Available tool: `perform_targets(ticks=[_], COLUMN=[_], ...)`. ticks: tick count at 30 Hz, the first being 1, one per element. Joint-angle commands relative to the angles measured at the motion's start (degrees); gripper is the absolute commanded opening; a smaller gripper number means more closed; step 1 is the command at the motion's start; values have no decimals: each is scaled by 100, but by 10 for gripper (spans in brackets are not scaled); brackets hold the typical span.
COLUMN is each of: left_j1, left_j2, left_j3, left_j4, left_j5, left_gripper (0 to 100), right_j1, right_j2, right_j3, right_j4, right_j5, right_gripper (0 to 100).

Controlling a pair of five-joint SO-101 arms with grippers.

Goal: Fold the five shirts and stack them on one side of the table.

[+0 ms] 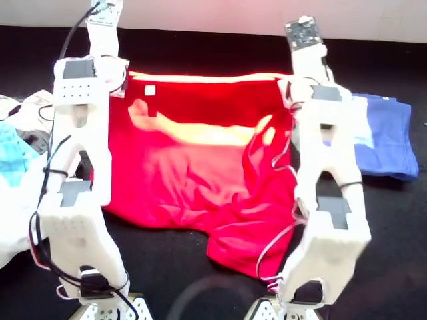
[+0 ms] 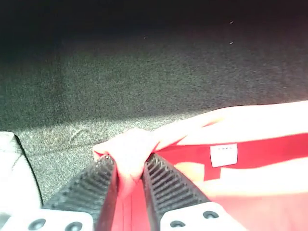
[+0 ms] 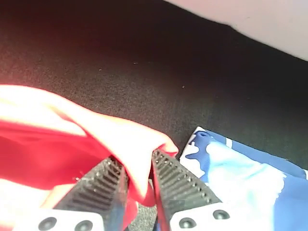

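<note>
**Item 1: red shirt** [image 1: 200,173]. Lying spread across the middle of the black worktop [image 1: 167,267]. Its far edge is running in a straight line between the two arms, and its near part is bunching in rumples toward the right arm's base. A white label [image 2: 224,155] is showing just inside the far edge, near the left corner.

**Item 2: left tool** [image 2: 130,161]. Clamping a pinch of the red shirt's far left corner between its ribbed pads.

**Item 3: right tool** [image 3: 136,161]. Clamping the far right corner likewise (a fold of red cloth is poking out past the fingertips), just beside the blue shirt [image 3: 240,178].

**Item 4: blue shirt.** Lying folded flat at the worktop's right side, beyond the right arm.

**Item 5: cyan cloth** [image 1: 13,153] **and white cloth** [image 1: 13,220]. Lying heaped, unfolded, at the left edge.
</note>
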Motion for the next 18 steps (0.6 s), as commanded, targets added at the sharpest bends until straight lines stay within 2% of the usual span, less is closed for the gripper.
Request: perform_targets(ticks=[1,6,11,18], left_j1=[-198,-154,-127,-110], left_j2=[330,1015,1385,989], left_j3=[-567,-681,-673,-1349], left_j4=[-105,-97,-70,1231], left_j5=[-53,-53,-53,-53], left_gripper=[9,9,9,9], right_j1=[-189,-505,-488,-163], right_j2=[708,1727,2062,2062], right_j3=[-971,-1622,-2290,-4251], right_j4=[-75,549,1130,2475], right_j5=[-26,-26,-44,-53], right_gripper=[5,5,5,5])
